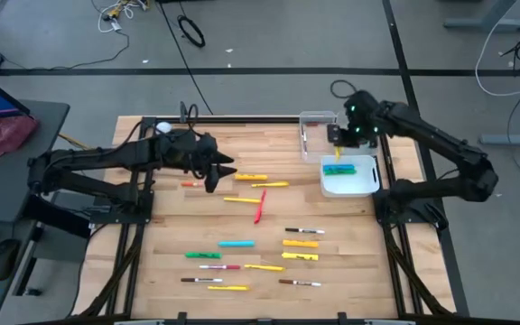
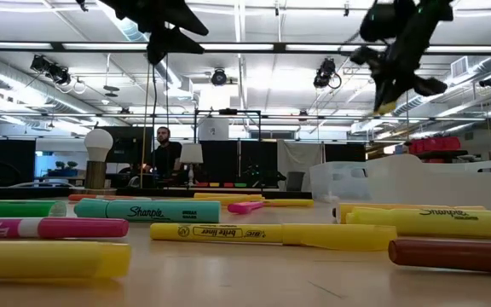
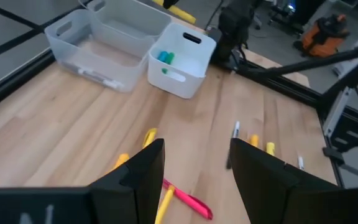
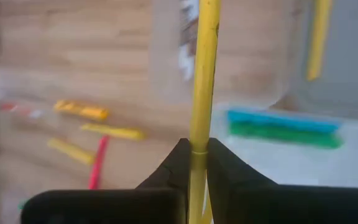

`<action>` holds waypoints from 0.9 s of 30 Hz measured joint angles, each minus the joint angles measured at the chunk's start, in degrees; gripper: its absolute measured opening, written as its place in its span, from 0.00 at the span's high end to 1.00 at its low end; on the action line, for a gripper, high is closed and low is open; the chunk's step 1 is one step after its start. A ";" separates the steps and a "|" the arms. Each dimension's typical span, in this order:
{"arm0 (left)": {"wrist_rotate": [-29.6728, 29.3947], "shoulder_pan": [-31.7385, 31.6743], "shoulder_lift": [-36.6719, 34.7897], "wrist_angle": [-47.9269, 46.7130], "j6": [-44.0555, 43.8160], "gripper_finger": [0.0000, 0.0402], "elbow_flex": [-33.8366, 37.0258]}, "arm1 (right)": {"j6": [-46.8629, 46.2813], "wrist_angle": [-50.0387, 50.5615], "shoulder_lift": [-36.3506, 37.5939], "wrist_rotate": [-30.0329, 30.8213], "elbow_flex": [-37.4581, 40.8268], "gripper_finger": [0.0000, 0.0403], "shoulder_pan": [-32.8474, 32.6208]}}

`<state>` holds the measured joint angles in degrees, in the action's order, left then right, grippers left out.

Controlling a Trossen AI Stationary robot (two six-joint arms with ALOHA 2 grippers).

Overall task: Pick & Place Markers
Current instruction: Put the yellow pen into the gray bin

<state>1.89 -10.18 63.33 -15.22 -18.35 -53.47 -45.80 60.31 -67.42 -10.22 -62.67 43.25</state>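
Several markers (image 1: 260, 206) lie flat and scattered on the wooden table: yellow, pink-red, cyan, green and white-barrelled ones. My right gripper (image 1: 337, 137) hangs above the far right of the table, over the edge between the clear bin (image 1: 317, 126) and the white bin (image 1: 350, 178), shut on a thin yellow marker (image 4: 204, 74). A cyan marker (image 4: 278, 118) and a green marker (image 4: 284, 134) lie in the white bin. Another yellow marker (image 4: 319, 37) lies in the clear bin. My left gripper (image 3: 194, 180) is open, raised over the table's far left-middle near an orange-red marker (image 3: 188, 200). My right gripper pinches the thin yellow marker between its two fingers at a point along the barrel (image 4: 197, 146). The fingers (image 4: 225, 171) lie across it. The marker is lifted clear, and its free length sticks out forward past the fingertips; one end (image 2: 385, 107) shows below the gripper in the low view.
The clear bin (image 3: 98, 43) and the white bin (image 3: 182, 59) stand side by side at the far right. A white ball on a base (image 1: 163, 127) sits at the far left corner. Bare wood shows between the bins and the marker spread. A person (image 2: 165, 153) stands in the room beyond.
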 joint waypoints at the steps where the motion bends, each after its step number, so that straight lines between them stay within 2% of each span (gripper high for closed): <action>1: -0.12 -0.42 0.00 -0.02 -0.26 0.53 0.00 | 2.18 0.29 -0.86 -0.12 0.00 0.94 2.67; 6: -0.39 -3.02 0.02 0.81 -0.52 0.53 0.00 | 11.73 0.61 -7.85 -0.15 0.00 0.94 12.75; 12: -2.08 -6.86 0.02 2.13 -2.07 0.53 -0.02 | 21.64 -0.18 -18.95 2.14 -0.04 0.94 20.21; 19: -2.38 -11.60 0.04 4.84 -5.48 0.53 -0.02 | 23.60 -4.26 -27.25 2.51 -0.98 0.94 21.29; 27: -3.81 -15.85 0.04 10.08 -6.58 0.53 -0.07 | 20.86 -5.21 -29.99 8.11 -1.53 0.94 19.67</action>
<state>-1.92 -26.04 63.37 -5.15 -24.93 -53.54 -24.94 55.10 -97.41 -2.11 -64.20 62.92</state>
